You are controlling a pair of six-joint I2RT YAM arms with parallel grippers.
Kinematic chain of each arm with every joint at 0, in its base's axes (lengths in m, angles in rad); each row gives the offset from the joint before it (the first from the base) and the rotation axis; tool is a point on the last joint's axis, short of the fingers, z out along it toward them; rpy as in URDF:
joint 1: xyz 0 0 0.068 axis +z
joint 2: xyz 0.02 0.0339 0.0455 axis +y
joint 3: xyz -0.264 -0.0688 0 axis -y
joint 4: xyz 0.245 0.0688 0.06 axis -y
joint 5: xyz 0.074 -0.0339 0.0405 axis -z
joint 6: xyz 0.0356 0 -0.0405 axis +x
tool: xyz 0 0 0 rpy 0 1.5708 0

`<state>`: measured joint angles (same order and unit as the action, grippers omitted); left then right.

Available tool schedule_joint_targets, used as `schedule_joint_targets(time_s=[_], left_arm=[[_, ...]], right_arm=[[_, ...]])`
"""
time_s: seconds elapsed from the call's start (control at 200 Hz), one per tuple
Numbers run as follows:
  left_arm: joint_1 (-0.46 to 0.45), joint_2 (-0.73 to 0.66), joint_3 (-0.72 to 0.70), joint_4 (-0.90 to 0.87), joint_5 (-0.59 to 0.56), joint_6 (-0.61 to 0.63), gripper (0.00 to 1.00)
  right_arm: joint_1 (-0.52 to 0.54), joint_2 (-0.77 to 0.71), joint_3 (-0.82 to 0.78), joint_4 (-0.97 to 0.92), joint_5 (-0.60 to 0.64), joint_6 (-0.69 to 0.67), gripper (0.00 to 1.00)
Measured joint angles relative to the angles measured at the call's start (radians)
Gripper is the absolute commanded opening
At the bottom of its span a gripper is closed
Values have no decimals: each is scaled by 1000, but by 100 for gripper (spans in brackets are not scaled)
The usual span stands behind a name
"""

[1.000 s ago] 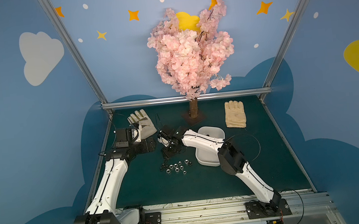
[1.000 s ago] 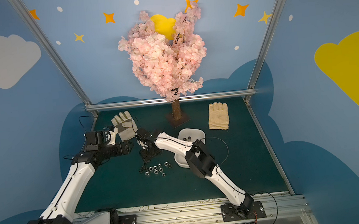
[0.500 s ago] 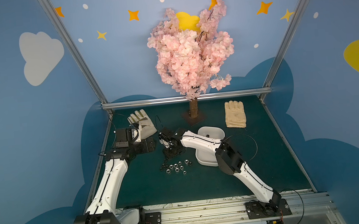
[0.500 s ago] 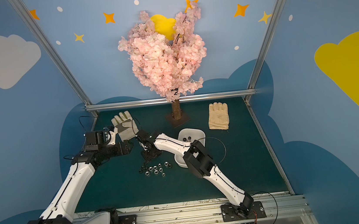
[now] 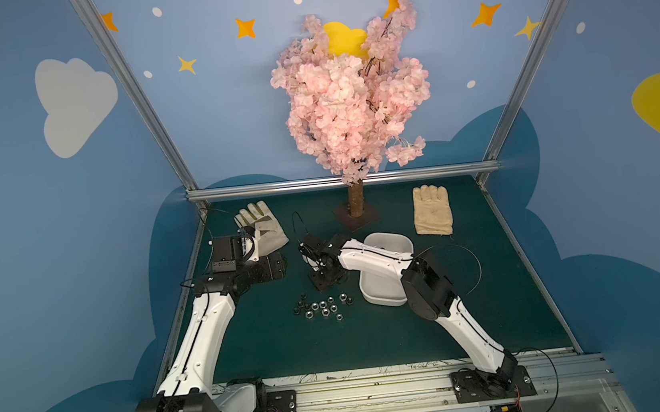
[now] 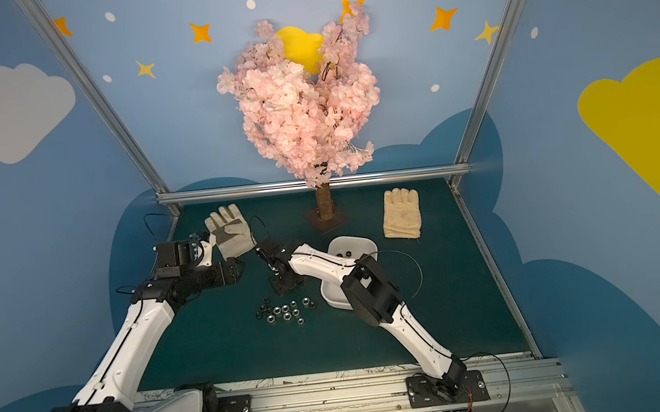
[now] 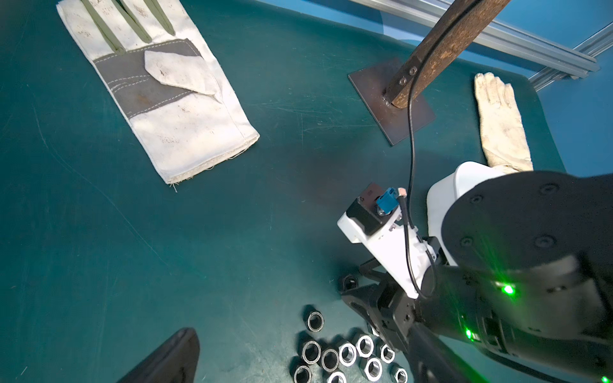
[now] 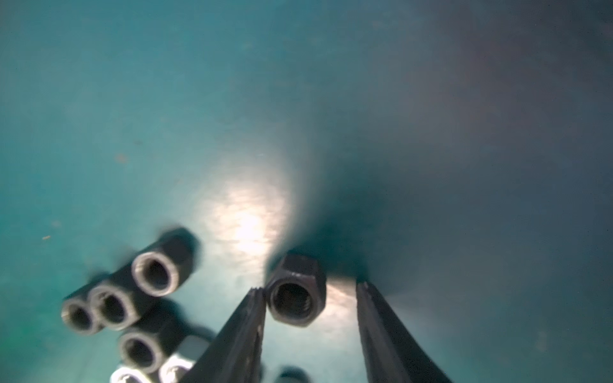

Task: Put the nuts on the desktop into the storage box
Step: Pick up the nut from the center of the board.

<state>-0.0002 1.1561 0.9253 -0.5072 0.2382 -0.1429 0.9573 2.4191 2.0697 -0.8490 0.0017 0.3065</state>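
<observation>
Narrowing, the parted jaws of the right gripper [image 8: 310,288] straddle a black nut [image 8: 296,295], 12 o'clock of the pile [image 5: 322,306]; grasp pending.

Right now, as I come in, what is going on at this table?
The right gripper is down at the desktop with its open jaws on either side of one black nut; it has not yet closed on it. A loose group of nuts lies close by, and at least two more sit in the white storage box. The left gripper is off to the side near a pale glove, away from the nuts.
</observation>
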Motion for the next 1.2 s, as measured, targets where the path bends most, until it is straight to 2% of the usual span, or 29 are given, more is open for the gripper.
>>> schedule_joint_targets(time_s=[0.776, 0.906, 1.072, 1.202], left_arm=[[0, -11, 0, 0, -17, 0, 100], [0, -16, 0, 0, -27, 0, 100], [0, -23, 0, 0, -37, -2, 100], [0, -36, -5, 2, -52, -6, 100]], right_arm=[[14, 68, 127, -72, 22, -22, 50], [17, 74, 138, -75, 31, -27, 40], [18, 77, 140, -69, 43, -32, 20], [20, 77, 139, -68, 53, -31, 15]])
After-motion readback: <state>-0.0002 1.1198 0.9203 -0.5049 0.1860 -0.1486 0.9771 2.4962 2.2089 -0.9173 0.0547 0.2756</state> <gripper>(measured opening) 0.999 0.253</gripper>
